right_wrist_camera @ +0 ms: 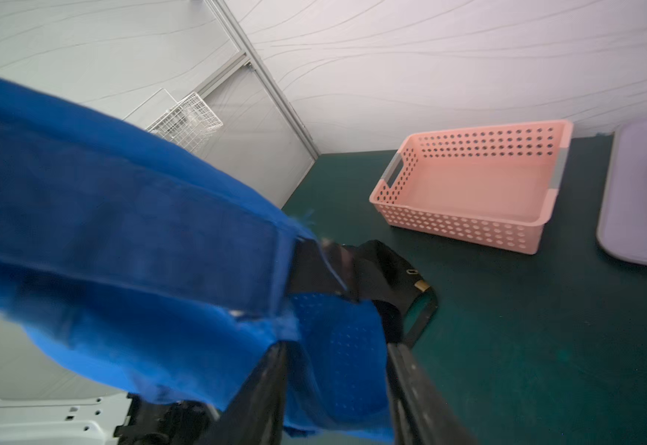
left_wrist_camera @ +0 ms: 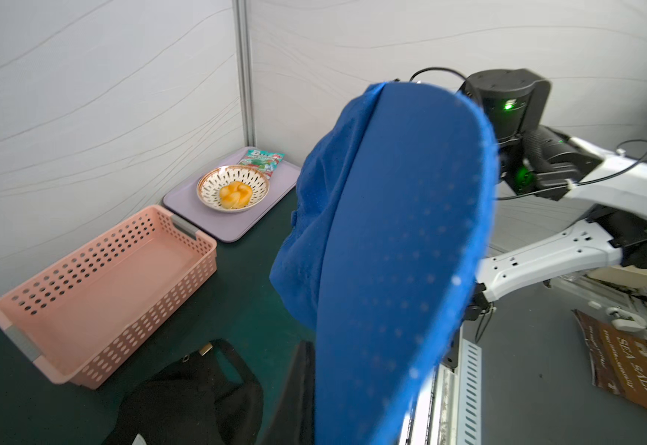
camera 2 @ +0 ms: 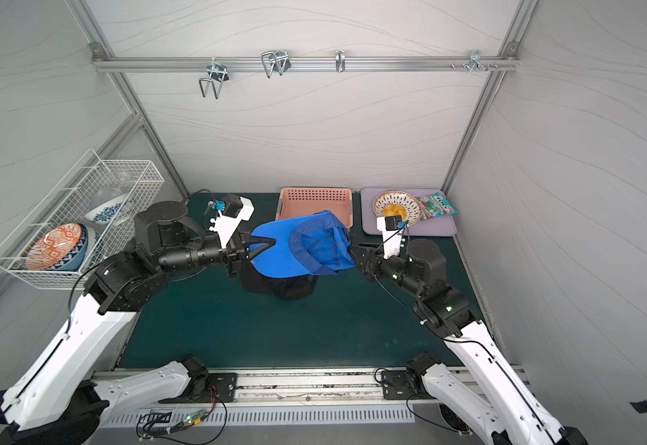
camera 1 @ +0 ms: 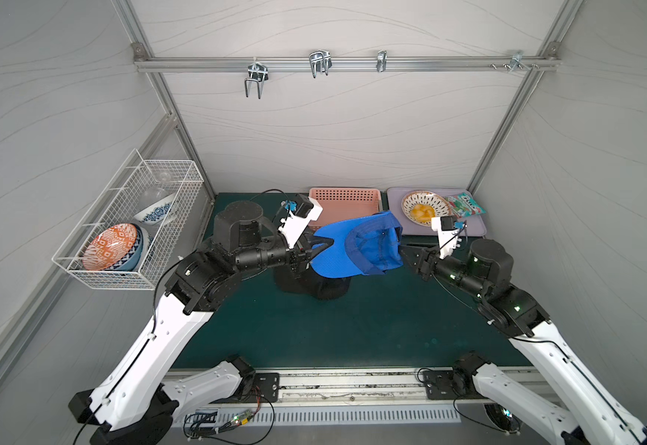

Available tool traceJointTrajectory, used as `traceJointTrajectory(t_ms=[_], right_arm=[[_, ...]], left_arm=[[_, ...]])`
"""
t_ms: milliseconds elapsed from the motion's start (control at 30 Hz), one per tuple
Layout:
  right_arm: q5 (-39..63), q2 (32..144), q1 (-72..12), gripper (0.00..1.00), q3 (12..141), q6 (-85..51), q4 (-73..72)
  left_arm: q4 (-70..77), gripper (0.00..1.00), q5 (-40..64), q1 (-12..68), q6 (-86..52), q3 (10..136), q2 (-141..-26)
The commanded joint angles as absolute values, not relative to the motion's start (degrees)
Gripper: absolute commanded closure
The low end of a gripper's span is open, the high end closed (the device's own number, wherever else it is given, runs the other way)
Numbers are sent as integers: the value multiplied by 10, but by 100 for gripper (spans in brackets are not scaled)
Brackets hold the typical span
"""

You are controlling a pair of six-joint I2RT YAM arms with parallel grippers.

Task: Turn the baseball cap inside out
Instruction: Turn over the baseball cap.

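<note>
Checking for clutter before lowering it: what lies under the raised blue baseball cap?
A black cap lies on the green mat beneath the blue baseball cap. The left wrist view shows its buckled strap; in both top views the raised cap covers part of it.

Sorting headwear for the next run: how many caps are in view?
2. The blue baseball cap is held up by the left gripper; a black cap lies on the green mat beneath it.
</note>
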State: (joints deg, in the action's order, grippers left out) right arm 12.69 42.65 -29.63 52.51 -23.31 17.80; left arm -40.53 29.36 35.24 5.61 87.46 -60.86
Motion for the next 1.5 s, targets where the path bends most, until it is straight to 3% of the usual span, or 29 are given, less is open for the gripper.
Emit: traceJointTrajectory(t_ms=[0,333,667,1033,1200,1467], right_arm=[[136,388,-270,50,523,-191,204],[204,340,-264,42,485,-148,176],[229,351,-264,39,481,-116,96],[155,362,-264,63,483,-80,38],[133,355,-264,65,482,-72,28],[186,393,-264,61,488,-76,20]], left_arm=[[-431,100,349,350,70,926,-620],[-506,100,403,350,75,1037,-678],[-492,100,442,350,37,1053,-698],[-509,100,468,350,17,1074,-715],[-520,100,461,347,25,1074,-719],[-508,100,500,346,9,1075,-723]])
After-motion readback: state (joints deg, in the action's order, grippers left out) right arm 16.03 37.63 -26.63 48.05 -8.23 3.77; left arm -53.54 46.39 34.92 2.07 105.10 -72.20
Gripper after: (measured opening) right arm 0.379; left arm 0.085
